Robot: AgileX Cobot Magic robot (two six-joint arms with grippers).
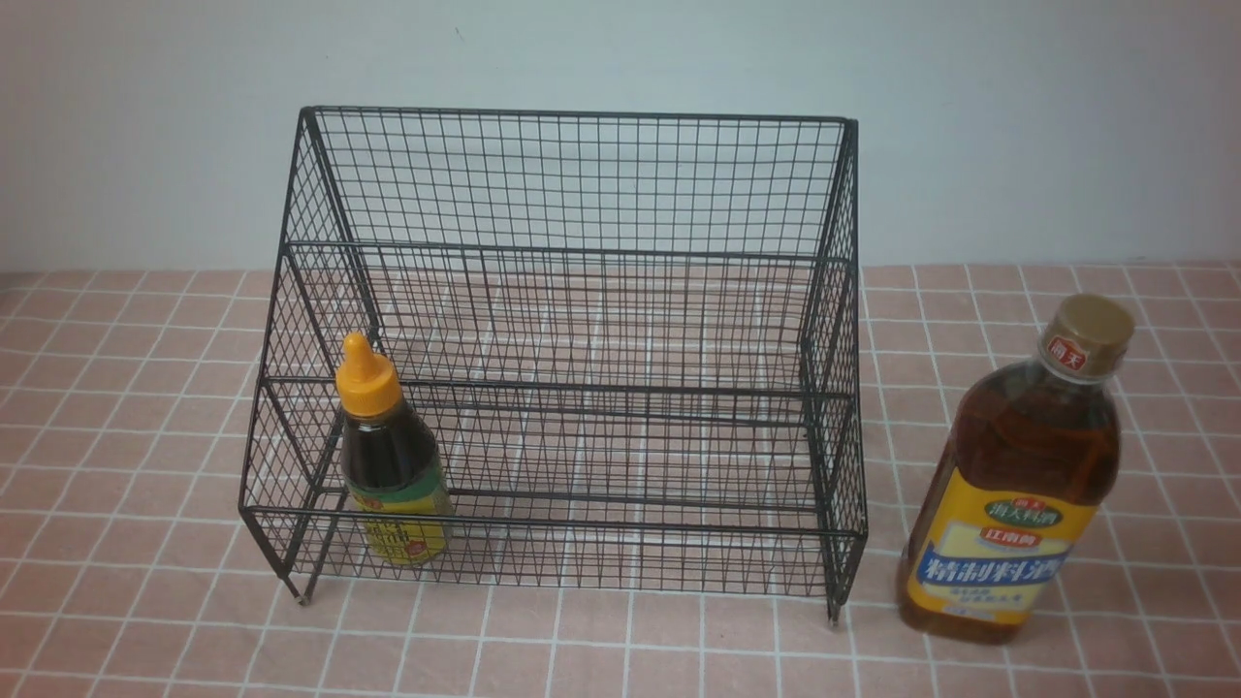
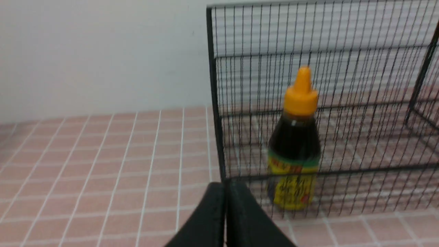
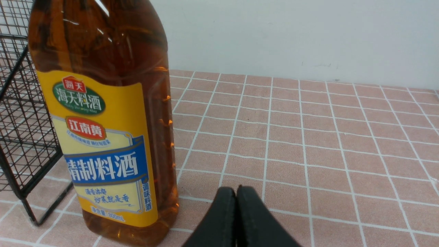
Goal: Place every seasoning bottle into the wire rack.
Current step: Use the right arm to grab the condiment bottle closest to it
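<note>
Amber-filled bottle [image 1: 1013, 485], gold-capped, labelled 海天料酒 and 精制料酒, stands lower right, just outside the black wire rack [image 1: 582, 174]. The orange-capped dark bottle [image 1: 393, 456] stands in its front tier, lower left. The left gripper [image 2: 224, 212] and right gripper [image 3: 236, 216] are pinched together, empty.

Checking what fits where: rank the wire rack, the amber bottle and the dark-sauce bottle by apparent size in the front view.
1. wire rack: by far the largest.
2. amber bottle: clearly bigger than the third, though it also stands a little nearer the camera.
3. dark-sauce bottle: smallest, standing inside the rack's lower tier.
</note>
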